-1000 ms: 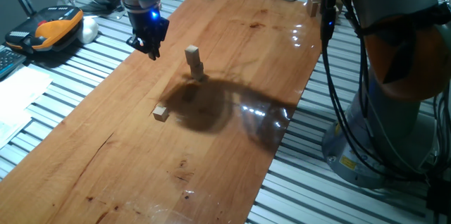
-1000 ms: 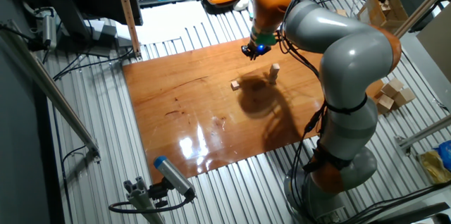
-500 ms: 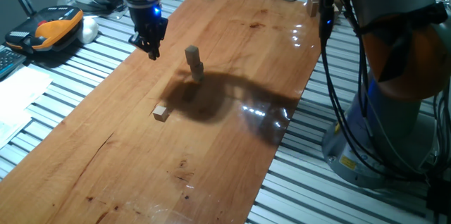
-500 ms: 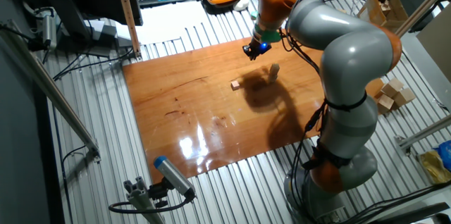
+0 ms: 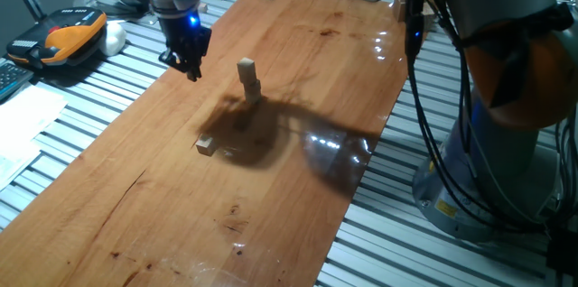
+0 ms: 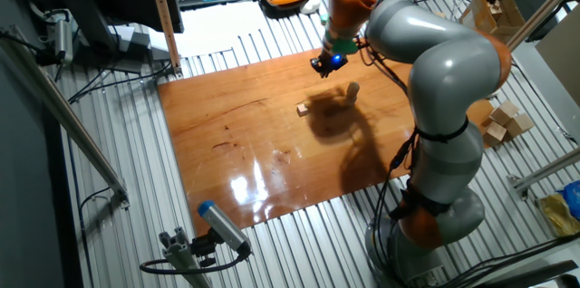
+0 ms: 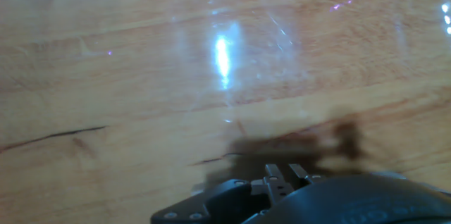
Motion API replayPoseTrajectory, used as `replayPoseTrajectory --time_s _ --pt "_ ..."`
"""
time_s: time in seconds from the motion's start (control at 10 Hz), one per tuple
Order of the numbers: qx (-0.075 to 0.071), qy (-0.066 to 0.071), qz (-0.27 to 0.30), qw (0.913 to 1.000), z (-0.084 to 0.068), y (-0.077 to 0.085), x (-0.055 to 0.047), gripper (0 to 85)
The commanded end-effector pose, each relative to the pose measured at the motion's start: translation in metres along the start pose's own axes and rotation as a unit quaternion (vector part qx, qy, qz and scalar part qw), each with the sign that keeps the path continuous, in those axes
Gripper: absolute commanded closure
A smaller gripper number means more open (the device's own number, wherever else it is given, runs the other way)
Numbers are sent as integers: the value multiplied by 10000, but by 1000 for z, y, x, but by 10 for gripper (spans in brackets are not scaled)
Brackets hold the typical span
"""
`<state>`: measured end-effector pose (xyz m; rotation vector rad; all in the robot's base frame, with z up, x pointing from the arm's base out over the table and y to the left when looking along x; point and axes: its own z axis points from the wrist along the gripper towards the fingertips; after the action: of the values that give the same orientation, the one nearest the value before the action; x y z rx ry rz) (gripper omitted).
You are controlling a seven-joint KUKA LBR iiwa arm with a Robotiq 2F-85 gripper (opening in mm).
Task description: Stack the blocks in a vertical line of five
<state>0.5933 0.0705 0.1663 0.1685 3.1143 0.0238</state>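
gripper [image 5: 191, 68]: shifted slightly left, away from stack [image 5: 248, 81]; jaw shut | loose block [image 5: 207, 145]: unmoved | task: stack incomplete, pick pending

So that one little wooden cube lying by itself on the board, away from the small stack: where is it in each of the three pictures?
One fixed view: the lone cube lies left of centre, nearer the camera than the small stack.
The other fixed view: the lone cube sits just above centre, left of the small stack.
Hand view: not in it; only bare wooden board shows.
Shared landmark: the small stack, seen in both fixed views.
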Motion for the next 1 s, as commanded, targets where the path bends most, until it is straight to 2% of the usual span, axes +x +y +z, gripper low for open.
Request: replayPoseTrajectory --time_s 0.0,0.2,0.3,0.5,0.7,0.9 --pt "-19 -19 -46 10000 -1 4 0 850" --pt "-124 11 -275 9995 -2 16 -1 850" --pt "-101 39 -328 9994 0 24 0 850" --pt "112 -93 -268 9995 7 42 6 850" --pt "-53 36 -206 9998 6 49 10 850" --pt "-74 92 -151 9998 7 58 9 850"
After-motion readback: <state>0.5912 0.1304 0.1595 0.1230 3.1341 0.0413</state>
